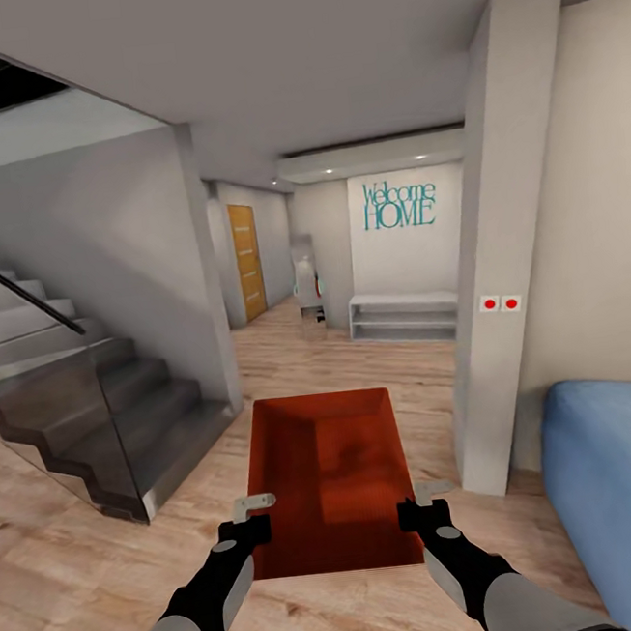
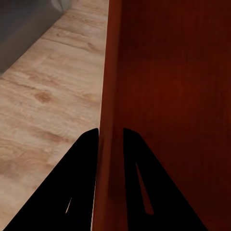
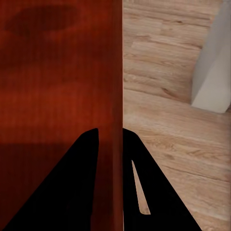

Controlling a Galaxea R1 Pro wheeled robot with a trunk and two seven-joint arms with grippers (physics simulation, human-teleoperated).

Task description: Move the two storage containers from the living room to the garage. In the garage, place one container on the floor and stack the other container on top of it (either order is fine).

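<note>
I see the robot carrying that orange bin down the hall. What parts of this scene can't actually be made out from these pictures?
- Storage container: its underside is hidden by its own body, head view.
- Left end effector and right end effector: the rim hides the contact faces, wrist views.
- Blue sofa: cut off by the head view's right and bottom edges.
- Orange door: far away, details too small.
- Object beside the white shelf: too blurred to identify.

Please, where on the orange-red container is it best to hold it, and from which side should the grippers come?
Grip the storage container by its two long side walls, near the end closest to the robot, one gripper per side. The walls are low and thin, so fingers fit astride them. The left gripper and right gripper each pinch a wall this way, which looks balanced.
</note>
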